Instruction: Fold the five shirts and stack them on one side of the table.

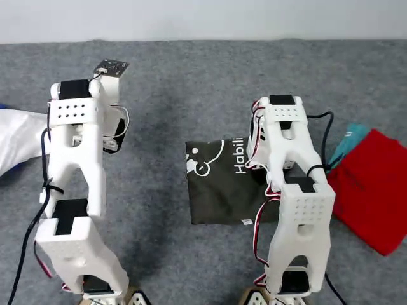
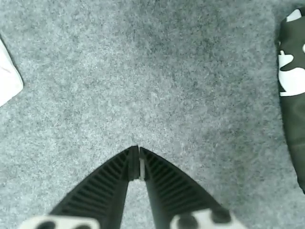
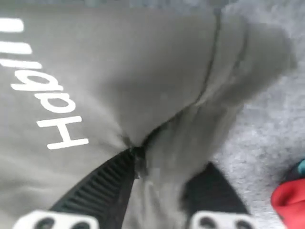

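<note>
Far left, a white shirt [image 1: 16, 143] is seen at the tabletop [image 1: 191, 82] edge, partly cut off by the frame, and looks unfolded as far as can be judged. Next along, the left pincer [image 2: 138, 160] is held over bare grey surface. Its jaws are fully closed, tips touching, nothing gripped. The white shirt lies to one side of it & the dark shirt to the other, both well apart from it.

In the centre, the dark shirt [image 1: 219, 190] w/ white print is laid as a rough rectangle, so prob. partly folded. Its right-hand edge is covered by the right arm. There the right pincer [image 3: 169, 164] is closing on a bunched ridge of the dark fabric, jaws still part-open w/ the cloth btwn them.

Further right, a teal shirt [image 1: 350, 141] is tucked just beside a red shirt [image 1: 375, 194], both loose near the tabletop edge.

Risks:
- The grip is being taken on a thin pinch, poss. the top layer only, so layers could be pulled apart & the fold undone when lifted.
- No hold-down is given by the left pincer, so the whole shirt may be dragged instead of folded over.
- The grey surface looks rough, so cloth could be snagged & creased.
- The red shirt lies near the right arm & could be swept or caught if a wide swing is made.
</note>
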{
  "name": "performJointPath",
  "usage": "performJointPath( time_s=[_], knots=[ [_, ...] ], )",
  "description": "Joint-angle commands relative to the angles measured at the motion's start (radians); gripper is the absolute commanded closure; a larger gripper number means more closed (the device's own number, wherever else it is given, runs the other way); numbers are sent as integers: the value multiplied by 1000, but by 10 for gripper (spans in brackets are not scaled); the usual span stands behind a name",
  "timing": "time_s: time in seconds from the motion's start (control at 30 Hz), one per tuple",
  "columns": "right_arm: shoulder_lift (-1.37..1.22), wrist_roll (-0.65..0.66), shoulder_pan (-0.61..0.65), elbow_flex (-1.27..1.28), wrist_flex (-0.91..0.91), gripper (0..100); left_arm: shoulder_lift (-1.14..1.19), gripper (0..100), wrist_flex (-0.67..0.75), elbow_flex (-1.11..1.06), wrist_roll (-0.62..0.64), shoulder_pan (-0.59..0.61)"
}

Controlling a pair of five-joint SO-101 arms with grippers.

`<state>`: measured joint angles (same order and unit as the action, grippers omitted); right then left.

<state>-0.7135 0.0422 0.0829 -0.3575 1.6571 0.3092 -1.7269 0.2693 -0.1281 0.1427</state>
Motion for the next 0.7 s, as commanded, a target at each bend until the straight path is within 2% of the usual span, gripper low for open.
performJointPath(
  time_s=[0.0, 0.07, 0.2, 0.33, 0.47, 0.57, 0.67],
  knots=[
    [1, 43, -1, -8, 35, 988, -63, 994, -28, 2, -2, 6],
    [1, 77, -24, -57, 62, 987, -63, 994, -28, 2, -2, 6],
    [1, 267, -97, -258, 127, 989, -63, 994, -28, 2, -2, 6],
    [-22, 580, -137, -470, 97, 989, -63, 994, -28, 2, -2, 6],
    [-84, 825, -102, -623, 48, 989, -63, 994, -28, 2, -2, 6],
    [-162, 924, -65, -690, 24, 989, -63, 994, -28, 2, -2, 6],
    [-236, 942, -48, -753, 1, 987, -63, 994, -28, 2, -2, 6]
  ],
)
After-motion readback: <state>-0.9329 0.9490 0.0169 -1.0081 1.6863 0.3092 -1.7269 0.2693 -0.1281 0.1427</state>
